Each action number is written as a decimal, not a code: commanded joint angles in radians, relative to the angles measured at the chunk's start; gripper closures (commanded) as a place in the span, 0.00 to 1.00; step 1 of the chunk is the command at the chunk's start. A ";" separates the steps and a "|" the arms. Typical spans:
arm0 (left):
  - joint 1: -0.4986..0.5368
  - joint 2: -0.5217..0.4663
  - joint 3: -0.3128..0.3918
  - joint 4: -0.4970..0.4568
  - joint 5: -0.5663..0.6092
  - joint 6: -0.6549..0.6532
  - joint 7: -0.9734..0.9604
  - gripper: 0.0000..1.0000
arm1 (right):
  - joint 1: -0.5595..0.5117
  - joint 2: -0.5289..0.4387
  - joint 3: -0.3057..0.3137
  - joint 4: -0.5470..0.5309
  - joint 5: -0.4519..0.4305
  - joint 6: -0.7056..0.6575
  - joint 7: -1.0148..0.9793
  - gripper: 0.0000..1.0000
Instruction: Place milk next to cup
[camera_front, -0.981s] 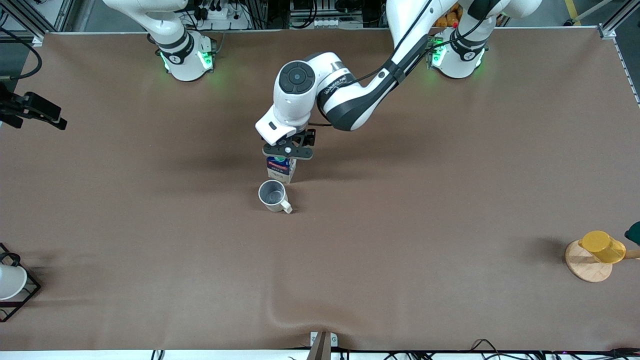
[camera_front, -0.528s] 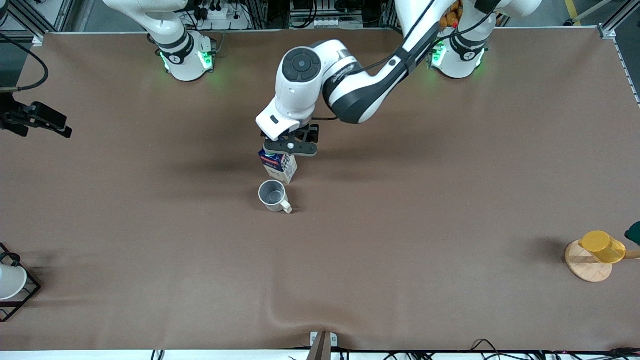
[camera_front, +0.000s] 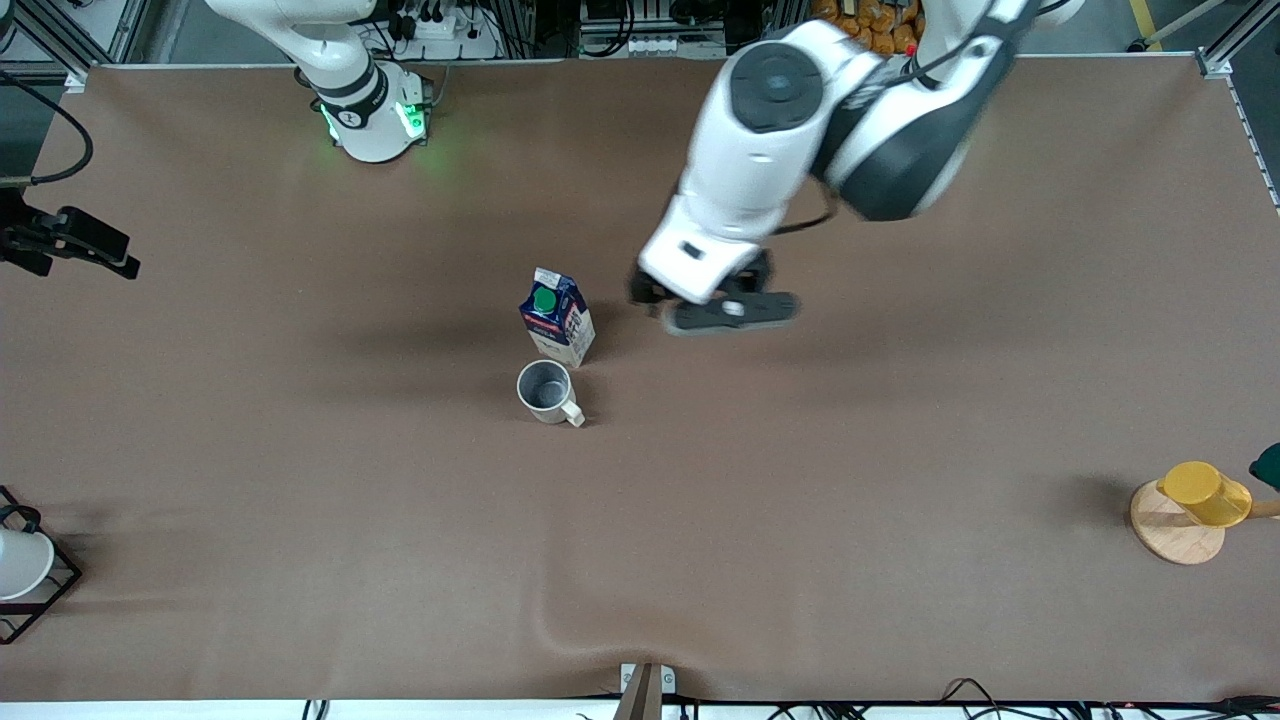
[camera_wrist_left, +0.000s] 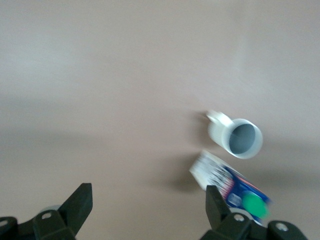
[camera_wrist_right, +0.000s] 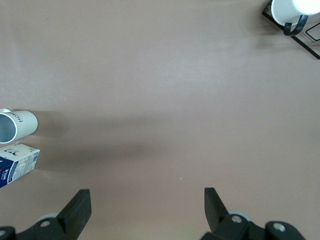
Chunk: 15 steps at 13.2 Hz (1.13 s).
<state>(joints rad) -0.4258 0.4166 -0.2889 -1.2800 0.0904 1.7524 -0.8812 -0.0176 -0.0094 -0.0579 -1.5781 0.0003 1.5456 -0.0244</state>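
Milk: the milk carton (camera_front: 557, 318) stands upright on the brown bench (camera_front: 900, 450), free of any grip, its green cap up.
Cup: the cream-white cup (camera_front: 546, 391) sits just beside the carton, a little nearer the front camera; the two look close to touching, though I cannot tell whether they do. The left wrist view shows the same pair, carton (camera_wrist_left: 231, 183) beside cup (camera_wrist_left: 236, 137).
Left tool: the left tool (camera_front: 728, 312) hangs over bare bench, off the carton toward the left arm's end; in its wrist view the fingers (camera_wrist_left: 75, 205) are spread wide with nothing between them.
Right tool: the right tool (camera_wrist_right: 145, 212) is over bare bench near the right arm's end; its fingers (camera_wrist_right: 76, 207) are apart and empty, and this arm waits.
Progress: judged from how things lie, the placing looks done, carton upright next to the cup and let go.
Left to do: likely only clearing the left arm away.
Risk: little; the carton looks steady.
Other things: a yellow cup (camera_front: 1205, 493) on a wooden disc (camera_front: 1177, 540) and a wire rack (camera_front: 30, 590) holding a white cup sit well apart at the bench ends.
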 joint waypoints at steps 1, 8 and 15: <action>0.035 -0.084 -0.004 -0.038 0.164 -0.156 0.054 0.00 | 0.001 0.008 0.001 0.021 -0.016 -0.012 0.017 0.00; 0.277 -0.176 -0.006 -0.074 0.056 -0.211 0.344 0.00 | -0.001 0.008 0.001 0.021 -0.016 -0.015 0.017 0.00; 0.429 -0.409 0.072 -0.360 -0.069 -0.133 0.588 0.00 | 0.002 0.008 0.001 0.021 -0.016 -0.012 0.017 0.00</action>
<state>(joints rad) -0.0121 0.1254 -0.2318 -1.4965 0.0658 1.5613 -0.3180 -0.0176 -0.0094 -0.0583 -1.5775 -0.0001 1.5447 -0.0243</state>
